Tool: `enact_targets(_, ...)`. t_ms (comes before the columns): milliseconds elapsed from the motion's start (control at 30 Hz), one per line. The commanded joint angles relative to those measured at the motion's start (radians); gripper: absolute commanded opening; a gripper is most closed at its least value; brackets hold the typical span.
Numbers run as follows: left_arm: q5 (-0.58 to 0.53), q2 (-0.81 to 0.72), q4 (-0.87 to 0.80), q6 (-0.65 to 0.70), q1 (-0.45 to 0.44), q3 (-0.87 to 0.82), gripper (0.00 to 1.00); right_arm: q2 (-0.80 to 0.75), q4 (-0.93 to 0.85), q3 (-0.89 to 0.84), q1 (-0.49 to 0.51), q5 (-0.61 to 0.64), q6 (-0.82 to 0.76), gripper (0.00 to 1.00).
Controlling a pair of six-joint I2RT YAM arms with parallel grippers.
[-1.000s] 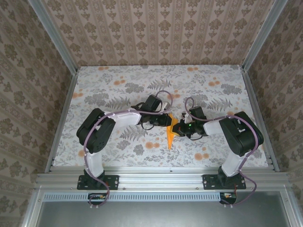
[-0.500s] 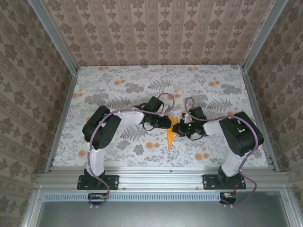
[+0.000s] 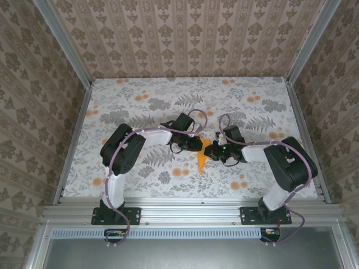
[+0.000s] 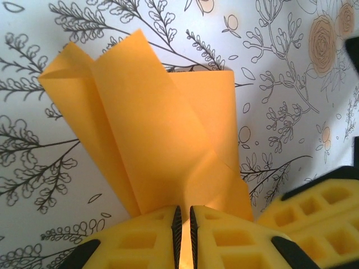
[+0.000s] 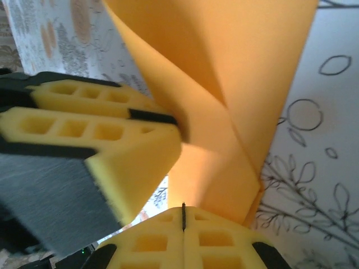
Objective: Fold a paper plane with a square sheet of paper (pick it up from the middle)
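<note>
**While pinched from one side, the orange sheet (image 3: 201,159) awaits a crease**

Where the arms meet at the middle of the counter (image 3: 140,101), the orange sheet is held, already folded into layered flaps, its narrow end pointing near. The left hand (image 4: 183,224) is slightly open at its lower edge, and the right hand (image 5: 183,216) is pinched shut on the fold just beside. For a clean crease, one hand is judged best used as an anchor while the other is drawn along the fold, edges being aligned first so nothing is skewed. No brand, label or writing can be read.
</note>
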Motion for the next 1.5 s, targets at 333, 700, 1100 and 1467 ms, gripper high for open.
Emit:
enact_targets(333,-0.014,0.046,-0.042,0.033,0.010,-0.006,0.17,-0.009,0.029,-0.018,0.129,0.026,0.072,0.04)
enact_targets(700,0.003,0.036,-0.031,0.033,0.036,-0.017,0.17,0.051,-0.010,-0.071,0.135,0.034,0.027,0.00)
enact_targets(1100,0.041,0.087,-0.009,-0.019,0.070,0.075,0.17,0.032,-0.108,-0.124,0.157,0.061,-0.026,0.00)
enact_targets(1467,0.032,0.152,-0.035,-0.016,0.101,0.161,0.17,0.014,-0.130,-0.150,0.179,0.067,-0.028,0.00)
